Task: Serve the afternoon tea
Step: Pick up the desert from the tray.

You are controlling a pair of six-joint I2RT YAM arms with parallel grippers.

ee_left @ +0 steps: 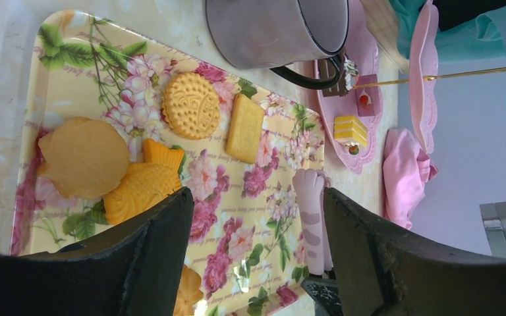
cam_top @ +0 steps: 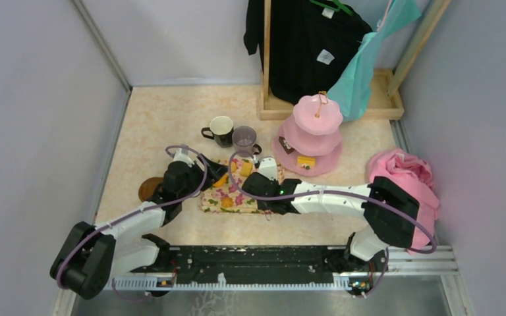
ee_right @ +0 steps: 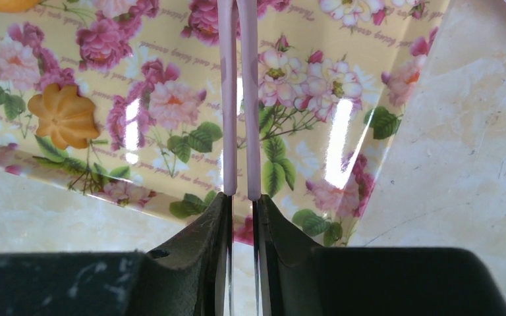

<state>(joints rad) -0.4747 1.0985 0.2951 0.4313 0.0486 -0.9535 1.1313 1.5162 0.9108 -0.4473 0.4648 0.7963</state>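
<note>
Left gripper (ee_left: pixel 257 204): fingers spread wide with nothing between them. It hangs over the left part of the flower-patterned tray (cam_top: pixel 247 204).

Right gripper (ee_right: pixel 240 201): fingers clamped on pink tongs (ee_right: pixel 228 99). The two tong arms are pressed almost together, with only a thin gap between them. They reach out over the right part of the tray. The left wrist view shows a paw-shaped tong tip above the tray's right edge. Whether it touches the tray cannot be told.

Snacks on the tray, left half:
- round biscuit (ee_left: pixel 191 105)
- rectangular yellow biscuit (ee_left: pixel 245 128), just right of the round one
- orange fish-shaped cake (ee_left: pixel 141 187)
- tan shell-shaped piece (ee_left: pixel 82 158), touching the fish on its left
- flower-shaped cookie (ee_right: pixel 62 118), lying apart near the tray's near edge

Black mug (cam_top: pixel 221 130) and smoky translucent mug (cam_top: pixel 244 140): both upright on the table, side by side, just beyond the tray's far edge.

Pink three-tier stand (cam_top: pixel 316 115): upright, right of the mugs and far-right of the tray. Its bottom tier carries a yellow layered cake (cam_top: pixel 306 161) and a brown cake (cam_top: pixel 285 145).

Round brown coaster (cam_top: pixel 150 189): flat on the table left of the tray, partly hidden by the left arm.

Pink cloth (cam_top: pixel 405 171): bunched at the right side. A clothes rack (cam_top: pixel 309 46) stands at the far end, with dark and teal garments hanging on it.
</note>
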